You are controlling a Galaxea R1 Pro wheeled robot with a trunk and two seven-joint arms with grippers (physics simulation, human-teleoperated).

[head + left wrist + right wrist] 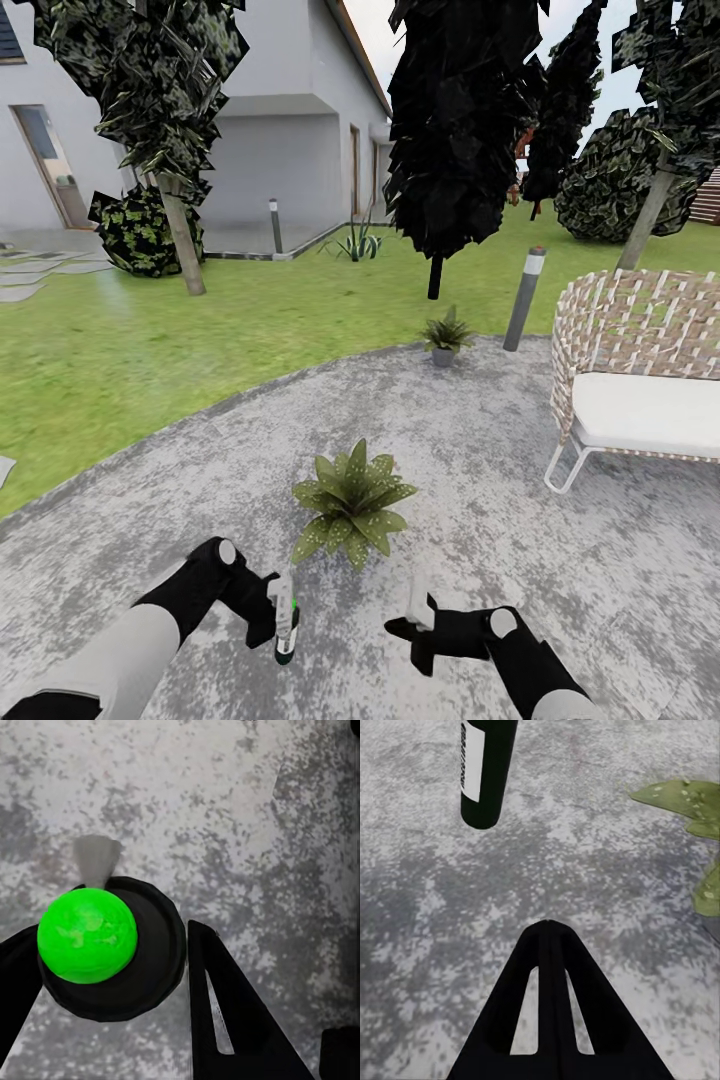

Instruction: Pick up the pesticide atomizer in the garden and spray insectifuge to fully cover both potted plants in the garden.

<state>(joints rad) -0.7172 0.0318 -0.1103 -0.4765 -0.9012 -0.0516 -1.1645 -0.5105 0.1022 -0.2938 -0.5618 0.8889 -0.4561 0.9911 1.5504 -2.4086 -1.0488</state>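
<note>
So the left tool has the atomizer clamped between its fingers, held low over the stone patio. From the head view the bottle hangs roughly upright, dark green with a white label strip, pale spray head on top. In the left wrist view you look down on the bottle: a dark round shape with a bright green ball-like patch on it, and one black finger right alongside it.

The right tool sits a little to the right of the bottle, not touching it. Its fingers look pressed together with nothing in them, so clenched empty. In that wrist view the bottle's lower end with the label floats above the stone, and speckled leaves poke in from the side.

Just ahead of both tools is the near plant, a low speckled rosette on the patio. The far plant sits in a little grey pot at the patio's far edge, near a grey bollard lamp. A woven bench with a white cushion stands on the right. Beyond that there's lawn, dark trees and a white house.
</note>
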